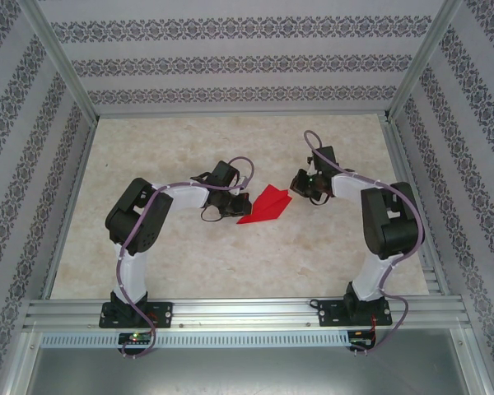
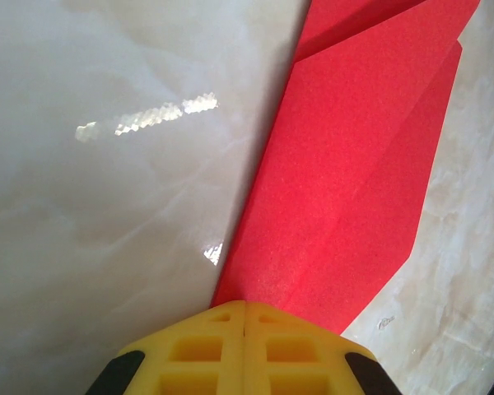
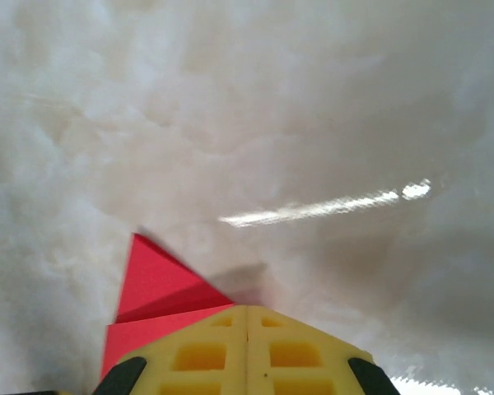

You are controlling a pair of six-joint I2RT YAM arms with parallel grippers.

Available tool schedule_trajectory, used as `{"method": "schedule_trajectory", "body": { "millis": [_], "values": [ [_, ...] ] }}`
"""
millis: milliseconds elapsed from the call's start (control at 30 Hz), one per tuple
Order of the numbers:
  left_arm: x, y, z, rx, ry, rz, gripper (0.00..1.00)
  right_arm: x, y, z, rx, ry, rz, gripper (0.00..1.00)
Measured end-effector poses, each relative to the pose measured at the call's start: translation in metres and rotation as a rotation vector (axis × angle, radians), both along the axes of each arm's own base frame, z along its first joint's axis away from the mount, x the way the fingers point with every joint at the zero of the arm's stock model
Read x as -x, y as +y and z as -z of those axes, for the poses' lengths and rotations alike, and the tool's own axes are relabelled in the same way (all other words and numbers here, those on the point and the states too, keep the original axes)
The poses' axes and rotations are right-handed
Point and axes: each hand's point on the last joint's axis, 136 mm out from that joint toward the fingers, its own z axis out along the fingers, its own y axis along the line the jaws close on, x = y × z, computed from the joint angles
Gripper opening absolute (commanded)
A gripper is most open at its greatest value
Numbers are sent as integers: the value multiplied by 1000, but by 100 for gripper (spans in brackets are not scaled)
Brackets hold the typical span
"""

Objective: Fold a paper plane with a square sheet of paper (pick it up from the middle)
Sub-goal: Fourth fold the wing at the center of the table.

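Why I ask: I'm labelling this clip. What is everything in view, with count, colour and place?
paper plane: one, bright red, flat at mid-table between the two grippers
table: one, pale marbled beige, under everything
walls: three, white with dark patterned bands, around the table
frame rail: one, silver, along the near edge, carrying the arm bases
left arm: one, black and white, left of the plane
right arm: one, black and white, right of the plane
left gripper: one, yellow, shut, at the plane's left end
right gripper: one, yellow, shut, at the plane's right end
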Motion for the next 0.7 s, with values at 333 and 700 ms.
{"method": "schedule_trajectory", "body": {
  "millis": [333, 700],
  "values": [
    [0, 0, 0, 0, 0, 0, 0, 25, 75, 0, -52, 6, -178, 0],
    [0, 0, 0, 4, -6, 0, 0, 16, 50, 33, -79, 107, -106, 0]
  ]
}}
